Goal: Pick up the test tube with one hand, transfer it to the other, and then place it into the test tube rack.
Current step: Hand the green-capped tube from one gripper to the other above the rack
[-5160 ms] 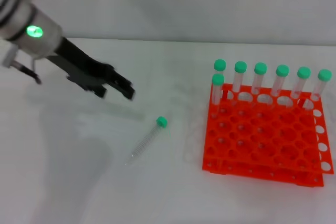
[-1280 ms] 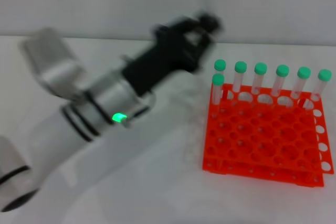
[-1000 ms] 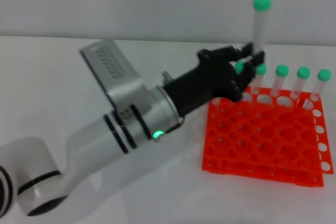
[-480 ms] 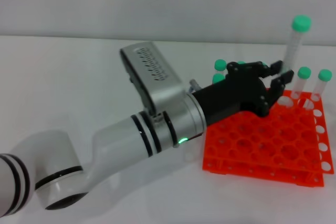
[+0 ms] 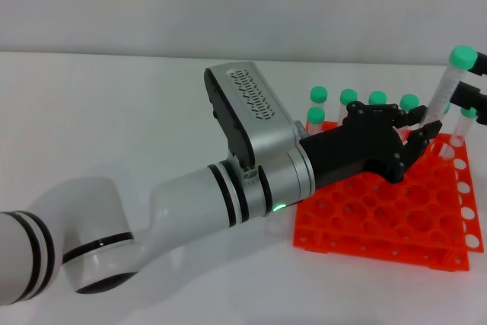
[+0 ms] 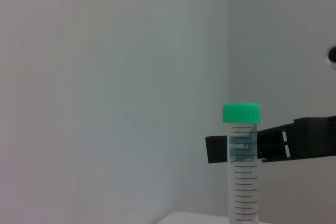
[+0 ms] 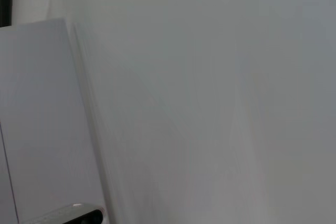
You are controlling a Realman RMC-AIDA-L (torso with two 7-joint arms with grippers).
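Left black clawed end effector (image 5: 415, 136), on a thick white cylindrical arm (image 5: 228, 195) with black rings and a green light, reaching across above the bright orange-red square plastic test tube rack (image 5: 380, 222) and clenched around the lower part of the slim clear plastic test tube (image 5: 445, 93) with a round green cap. Tube held in the air over the rack's far right corner, leaning with cap uppermost. Right black blocky end effector (image 5: 470, 84) at the right edge of the head view, straddling the tube just below the cap; open, not gripping. Other green-capped clear tubes (image 5: 348, 97) standing upright along the rack's far row. Rack resting on the white counter (image 5: 114, 112).
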